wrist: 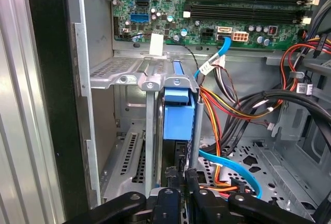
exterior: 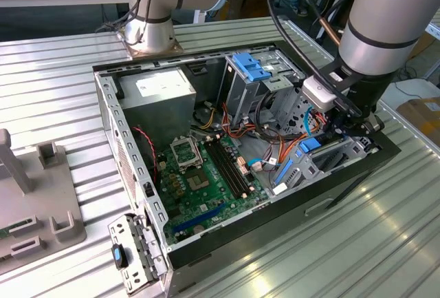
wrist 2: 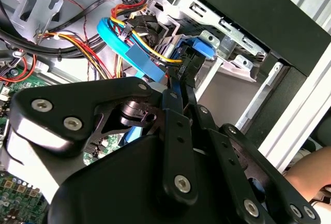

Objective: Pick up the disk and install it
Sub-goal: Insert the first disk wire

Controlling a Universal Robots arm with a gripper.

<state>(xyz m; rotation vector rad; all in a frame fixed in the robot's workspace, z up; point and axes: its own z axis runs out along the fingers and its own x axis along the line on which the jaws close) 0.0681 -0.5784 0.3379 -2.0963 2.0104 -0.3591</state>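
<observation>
The disk, a dark drive in a bright blue carrier, stands on edge in a slot of the metal drive cage at the case's front corner. Its blue carrier also shows in the second wrist view and in the exterior view. My gripper is right over the disk's near end, its thin black fingers close together on the dark edge. In the exterior view the gripper hangs just above the cage, at the view's right side of the open computer case.
Orange, black and blue cables crowd the bay beside the cage. The green motherboard, a grey power supply and a raised ribbed blue flap lie inside the case. A grey fixture stands at the exterior view's left. A person's hand is near the case.
</observation>
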